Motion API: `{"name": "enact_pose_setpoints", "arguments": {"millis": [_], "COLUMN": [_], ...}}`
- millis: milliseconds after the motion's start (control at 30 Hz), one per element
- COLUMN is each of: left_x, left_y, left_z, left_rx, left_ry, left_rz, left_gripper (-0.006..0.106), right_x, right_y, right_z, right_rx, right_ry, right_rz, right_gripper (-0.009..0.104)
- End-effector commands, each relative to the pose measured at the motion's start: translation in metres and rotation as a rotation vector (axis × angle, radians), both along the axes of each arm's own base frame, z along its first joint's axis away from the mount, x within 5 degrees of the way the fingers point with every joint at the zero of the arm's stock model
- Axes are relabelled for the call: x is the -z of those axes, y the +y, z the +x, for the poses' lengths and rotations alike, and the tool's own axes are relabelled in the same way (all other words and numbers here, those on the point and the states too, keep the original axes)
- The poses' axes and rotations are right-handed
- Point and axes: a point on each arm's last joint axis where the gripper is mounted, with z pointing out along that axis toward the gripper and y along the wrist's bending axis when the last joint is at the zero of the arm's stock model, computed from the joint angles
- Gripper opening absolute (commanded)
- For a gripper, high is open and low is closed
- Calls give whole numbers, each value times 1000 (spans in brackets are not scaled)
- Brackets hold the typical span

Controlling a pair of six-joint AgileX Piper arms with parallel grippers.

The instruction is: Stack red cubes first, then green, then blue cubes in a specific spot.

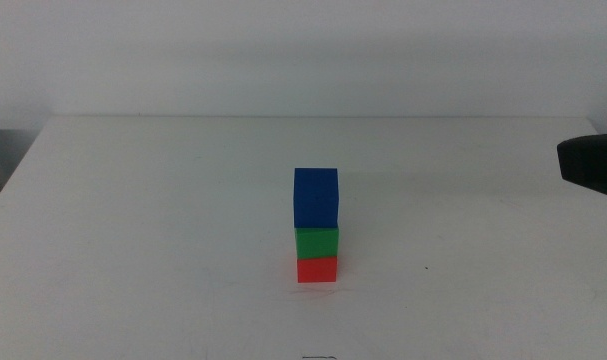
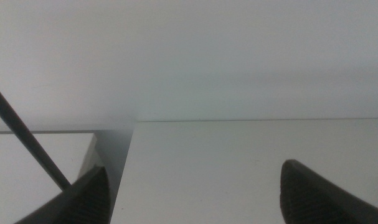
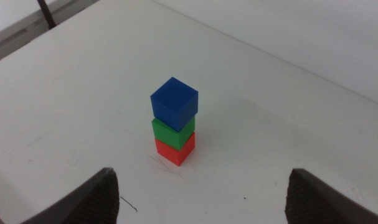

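A three-cube tower stands just below the centre of the middle view, on the bare white surface [image 1: 133, 250]. The red cube [image 1: 317, 269] sits at the bottom, flat on the surface; the green cube [image 1: 317, 243] rests on it, and the blue cube [image 1: 316, 198] tops the stack. That order matches what the task asks for, so the stacking looks finished. In the right wrist view the blue cube is turned slightly against the green one below it, its corners overhanging a little, yet it sits level and the tower stands upright without any support.

Nothing holds the cubes. The right claw [image 3: 201, 199] is spread wide and empty, its two dark jaws rising at the lower left and lower right of its own view with the tower in the open space beyond them, well apart from both. In the middle view a dark part of that arm shows only at the right edge, far from the stack, which reads as a pulled-back position that leaves the tower undisturbed.

The left claw [image 2: 192, 196] is likewise spread and empty, facing a bare far edge of the surface with no cube in view; it appears to be waiting.

No containers appear in any view.
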Motion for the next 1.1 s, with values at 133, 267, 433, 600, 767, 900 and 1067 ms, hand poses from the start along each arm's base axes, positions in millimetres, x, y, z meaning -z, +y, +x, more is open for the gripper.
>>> {"name": "enact_pose_setpoints", "arguments": {"millis": [133,267,433,600,767,900,1067], "left_x": [-11,17,54,92,136,172,211], "left_y": [2,4,7,7,8,6,4], "left_z": [-20,-31,-47,-77,-97,-107,-113], "left_rx": [18,23,11,23,31,36,42], "left_ry": [-141,-167,-216,-297,-319,-291,-252], "left_rz": [-35,-98,-143,-139,-141,-187,-258], "left_gripper": [94,94,94,94,94,94,94], "right_x": [-16,-12,0,33,69,95,129], "right_y": [-10,-16,-33,-55,-63,-68,-72], "right_z": [0,12,29,22,-6,-29,-43], "right_rx": [50,126,283,417,438,440,433], "right_ry": [-178,-298,-394,-393,-385,-441,-521], "right_rz": [-20,-26,48,5,-18,-35,-94], "right_gripper": [70,70,70,70,70,70,70]}}
